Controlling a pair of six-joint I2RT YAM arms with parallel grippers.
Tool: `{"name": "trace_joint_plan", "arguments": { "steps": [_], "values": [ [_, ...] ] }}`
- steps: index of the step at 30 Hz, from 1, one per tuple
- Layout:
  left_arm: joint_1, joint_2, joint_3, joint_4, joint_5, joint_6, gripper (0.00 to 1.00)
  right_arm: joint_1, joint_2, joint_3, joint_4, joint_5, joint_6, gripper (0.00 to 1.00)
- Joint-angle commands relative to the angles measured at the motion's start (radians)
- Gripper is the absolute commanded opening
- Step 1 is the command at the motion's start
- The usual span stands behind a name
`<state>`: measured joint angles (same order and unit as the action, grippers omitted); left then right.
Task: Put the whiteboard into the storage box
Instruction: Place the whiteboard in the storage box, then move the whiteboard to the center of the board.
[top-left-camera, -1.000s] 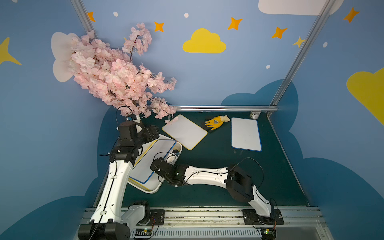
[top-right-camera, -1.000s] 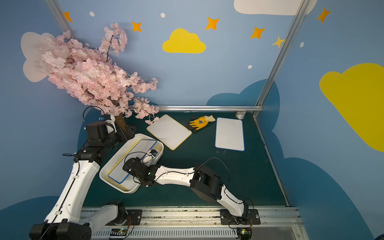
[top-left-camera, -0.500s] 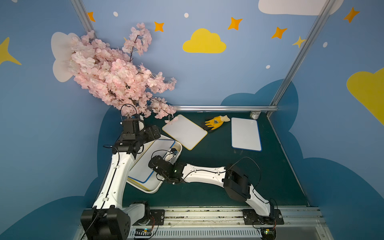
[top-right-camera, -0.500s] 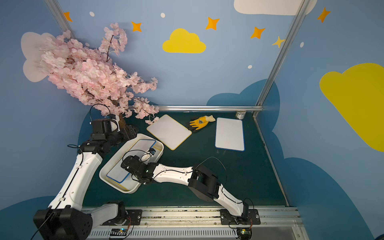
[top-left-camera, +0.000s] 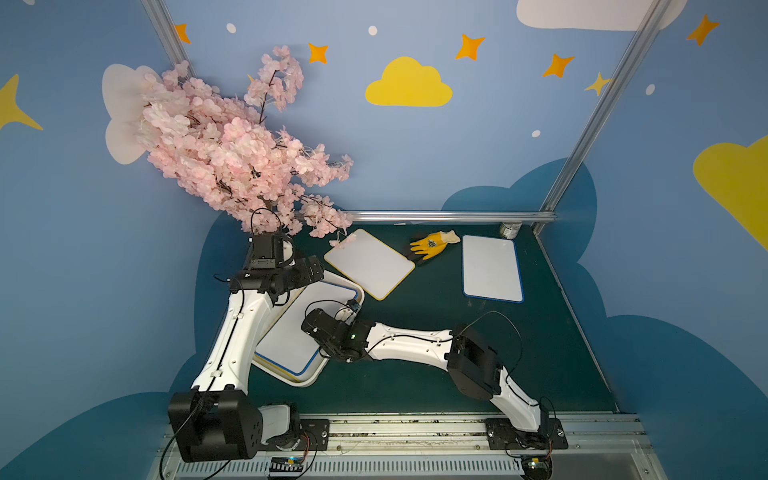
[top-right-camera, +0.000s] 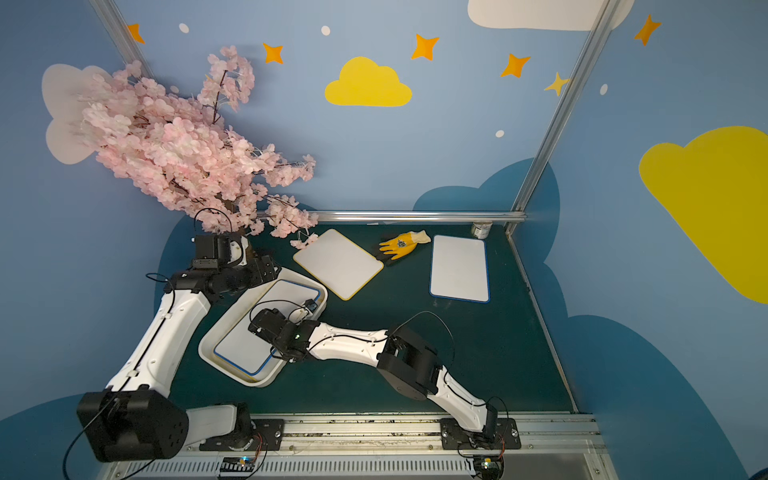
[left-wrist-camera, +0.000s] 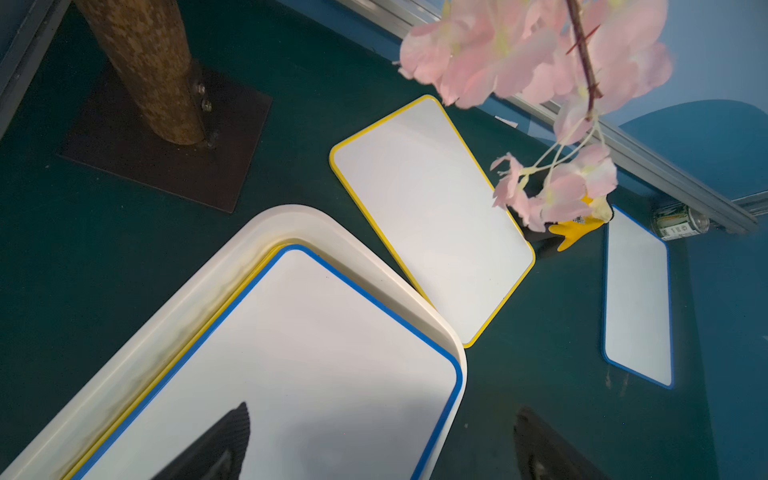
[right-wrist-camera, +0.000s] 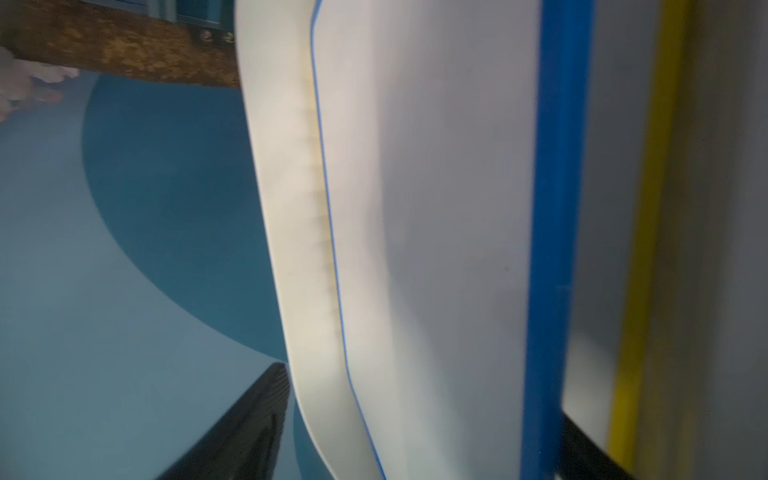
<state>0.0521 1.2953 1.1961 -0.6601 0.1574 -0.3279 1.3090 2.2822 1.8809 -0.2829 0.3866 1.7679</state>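
The storage box (top-left-camera: 306, 380) (top-right-camera: 249, 380) is a shallow white tray at the table's left. A blue-edged whiteboard (top-left-camera: 291, 340) (top-right-camera: 245, 345) (left-wrist-camera: 291, 353) (right-wrist-camera: 457, 208) lies in it on top of a yellow-edged one, of which only the edge shows. My right gripper (top-left-camera: 311, 326) (top-right-camera: 257, 326) (right-wrist-camera: 415, 449) hovers open over the box's near right side. Its fingers (right-wrist-camera: 249, 428) stand on either side of the board's blue edge, apart from it. Over the box's far end my left gripper (top-left-camera: 311, 270) (top-right-camera: 268, 268) (left-wrist-camera: 382, 457) is open and holds nothing.
Flat on the green mat lie a yellow-edged whiteboard (top-left-camera: 369, 262) (top-right-camera: 338, 262) (left-wrist-camera: 432, 216) and a blue-edged whiteboard (top-left-camera: 491, 268) (top-right-camera: 459, 268) (left-wrist-camera: 638, 299). A yellow glove (top-left-camera: 432, 243) lies between them, a can (top-left-camera: 510, 229) in the back corner. The blossom tree's trunk (left-wrist-camera: 145, 70) rises behind the box.
My right gripper has gone from shut to open at the blue-edged whiteboard's edge in the box. The left arm has come down a little.
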Motion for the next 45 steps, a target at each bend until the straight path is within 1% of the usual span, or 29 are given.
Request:
{"name": "trace_joint_plan", "arguments": {
  "steps": [1,10,16,18,19,21,23,25,27,29,30,32,33,37,38,40,41,43,44,45],
  "values": [
    [-0.001,0.027,0.035,-0.042,-0.006,0.016,0.99,-0.014,-0.063,-0.006,-0.136,-0.007,0.037,0.86],
    [-0.003,0.050,0.037,-0.049,-0.010,0.020,1.00,-0.023,-0.097,-0.011,-0.237,-0.035,0.059,0.86],
    [-0.008,0.065,0.037,-0.052,-0.009,0.018,1.00,-0.028,-0.190,-0.111,-0.265,0.012,0.024,0.86],
    [-0.023,0.076,0.038,-0.061,-0.039,0.026,1.00,-0.032,-0.242,-0.160,-0.283,0.054,-0.028,0.86],
    [-0.037,0.086,0.042,-0.071,-0.057,0.029,1.00,-0.034,-0.277,-0.192,-0.293,0.087,-0.075,0.86],
    [-0.071,0.096,0.044,-0.076,-0.072,0.036,1.00,-0.042,-0.350,-0.257,-0.302,0.164,-0.207,0.86],
    [-0.113,0.106,0.045,-0.080,-0.080,0.039,1.00,-0.075,-0.434,-0.343,-0.297,0.189,-0.353,0.86],
    [-0.150,0.115,0.046,-0.081,-0.078,0.039,1.00,-0.133,-0.507,-0.442,-0.268,0.174,-0.489,0.87],
    [-0.187,0.116,0.044,-0.077,-0.086,0.035,0.99,-0.211,-0.572,-0.543,-0.212,0.126,-0.619,0.87],
    [-0.225,0.114,0.036,-0.060,-0.086,0.038,0.99,-0.310,-0.631,-0.635,-0.144,0.055,-0.730,0.87],
    [-0.236,0.117,0.035,-0.056,-0.078,0.036,1.00,-0.371,-0.659,-0.683,-0.080,-0.009,-0.800,0.87],
    [-0.242,0.120,0.029,-0.034,-0.051,0.037,1.00,-0.481,-0.708,-0.760,0.022,-0.093,-0.890,0.87],
    [-0.244,0.119,0.023,-0.017,-0.016,0.037,1.00,-0.530,-0.735,-0.788,0.063,-0.123,-0.932,0.87],
    [-0.246,0.100,-0.016,0.076,0.094,0.021,1.00,-0.693,-0.782,-0.806,0.012,-0.150,-1.024,0.87],
    [-0.250,0.096,-0.023,0.089,0.102,0.015,1.00,-0.731,-0.791,-0.809,-0.010,-0.151,-1.032,0.87],
    [-0.281,0.091,-0.032,0.096,0.083,0.015,1.00,-0.817,-0.820,-0.840,-0.016,-0.201,-1.057,0.86],
    [-0.303,0.093,-0.032,0.094,0.047,0.016,1.00,-0.845,-0.836,-0.858,-0.010,-0.206,-1.062,0.86],
    [-0.365,0.106,-0.021,0.074,0.009,0.014,1.00,-0.907,-0.870,-0.909,0.035,-0.256,-1.089,0.86],
    [-0.398,0.110,-0.015,0.067,-0.006,0.009,1.00,-0.939,-0.882,-0.915,0.014,-0.298,-1.085,0.86],
    [-0.446,0.113,-0.011,0.059,-0.038,0.006,1.00,-0.977,-0.895,-0.926,0.009,-0.368,-1.093,0.86]
  ]
}}
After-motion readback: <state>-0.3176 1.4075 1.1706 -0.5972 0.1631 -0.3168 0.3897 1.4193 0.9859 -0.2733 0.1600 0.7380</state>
